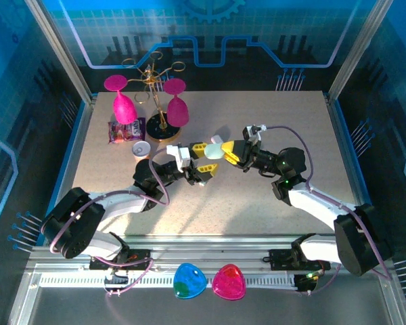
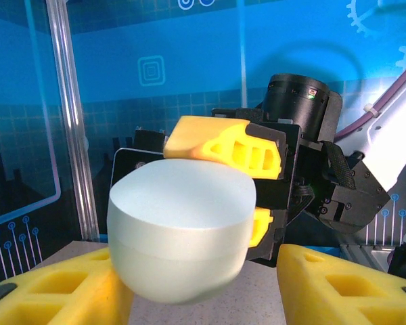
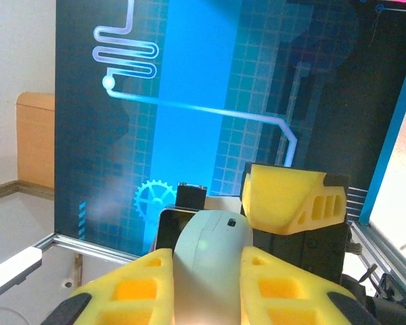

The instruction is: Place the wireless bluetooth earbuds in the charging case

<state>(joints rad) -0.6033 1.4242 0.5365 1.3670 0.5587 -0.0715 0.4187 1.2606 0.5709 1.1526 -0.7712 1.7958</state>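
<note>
A pale mint charging case (image 1: 214, 150) hangs above the middle of the table with its lid closed. My right gripper (image 1: 221, 152) is shut on it. In the right wrist view the case (image 3: 213, 261) is squeezed between both yellow fingers of the right gripper (image 3: 206, 271). My left gripper (image 1: 203, 158) faces it from the left and is open. In the left wrist view its fingers (image 2: 345, 284) stand on either side of the case (image 2: 179, 230), and the right-hand one is clear of it. The earbuds are out of view.
At the back left, a gold rack (image 1: 155, 81) holds two pink wine glasses (image 1: 124, 107). A purple packet (image 1: 125, 130) and a drink can are by it. A blue piece (image 1: 189, 281) and a pink piece (image 1: 229, 282) sit on the front rail.
</note>
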